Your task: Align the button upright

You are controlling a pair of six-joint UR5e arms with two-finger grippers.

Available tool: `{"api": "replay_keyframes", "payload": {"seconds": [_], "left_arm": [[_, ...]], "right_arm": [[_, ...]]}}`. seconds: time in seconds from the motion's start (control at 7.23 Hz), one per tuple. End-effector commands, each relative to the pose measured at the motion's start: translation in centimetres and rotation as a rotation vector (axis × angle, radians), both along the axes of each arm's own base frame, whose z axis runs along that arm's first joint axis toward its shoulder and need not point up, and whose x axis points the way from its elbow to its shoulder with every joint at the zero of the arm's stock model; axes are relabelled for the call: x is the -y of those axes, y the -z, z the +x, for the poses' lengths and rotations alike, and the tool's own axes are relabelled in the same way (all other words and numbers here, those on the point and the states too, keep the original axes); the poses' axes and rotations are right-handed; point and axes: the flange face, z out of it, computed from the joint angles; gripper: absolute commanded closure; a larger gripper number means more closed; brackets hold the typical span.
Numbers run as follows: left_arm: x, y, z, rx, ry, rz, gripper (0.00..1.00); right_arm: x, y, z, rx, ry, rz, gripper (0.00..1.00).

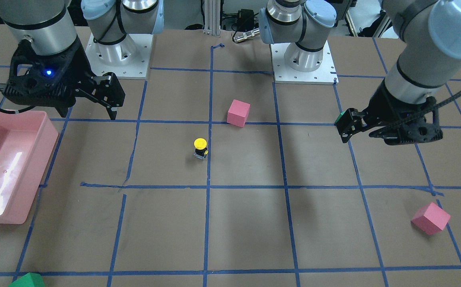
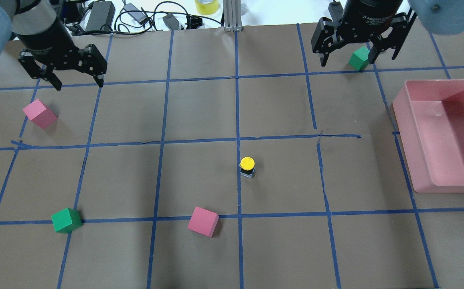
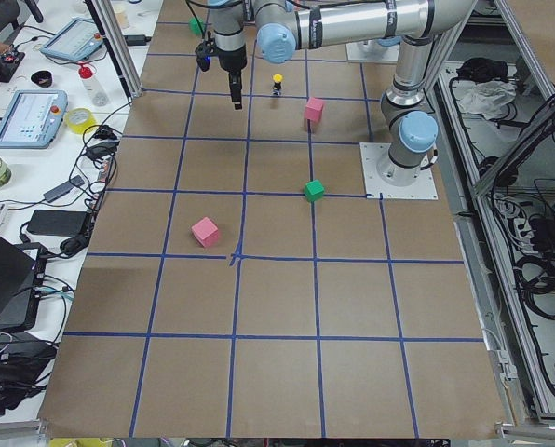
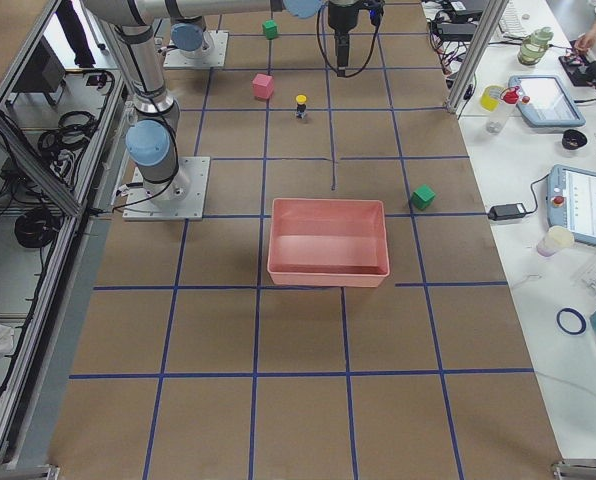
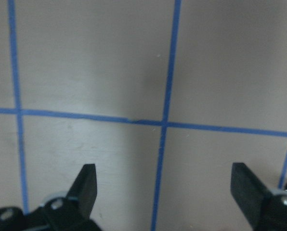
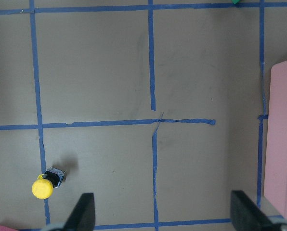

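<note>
The button (image 2: 247, 166) stands upright near the table's middle, with its yellow cap on top, black body and grey-blue base. It also shows in the front view (image 1: 200, 148) and low left in the right wrist view (image 6: 46, 184). My left gripper (image 2: 78, 84) hangs open and empty over the far left of the table; its wrist view shows only bare table between the wide-apart fingers (image 5: 88, 185). My right gripper (image 2: 358, 62) hangs open and empty at the far right, well away from the button.
A pink bin (image 2: 440, 83) sits at the right edge. Pink cubes lie at far left (image 2: 39, 113) and near centre (image 2: 203, 221). Green cubes lie at near left (image 2: 66, 220) and beyond the right gripper (image 2: 359, 56). Cables lie beyond the far edge.
</note>
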Motion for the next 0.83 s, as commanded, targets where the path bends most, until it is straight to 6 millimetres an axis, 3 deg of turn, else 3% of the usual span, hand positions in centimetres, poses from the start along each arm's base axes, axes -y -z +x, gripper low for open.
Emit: {"api": "replay_keyframes", "payload": {"seconds": [0.0,0.55,0.69], "left_arm": [[-1.3,-2.5,0.0,-0.002,0.003,-0.029,0.00],[-3.2,-4.0,-2.3,-0.099,0.029,-0.055,0.00],[-3.7,-3.5,-2.7,-0.102,0.036,-0.044,0.00]], "right_arm": [[0.0,0.0,0.0,0.000,0.001,0.000,0.00],[0.0,0.0,0.0,0.000,0.001,-0.002,0.00],[0.0,0.0,0.0,0.000,0.001,0.000,0.00]]}}
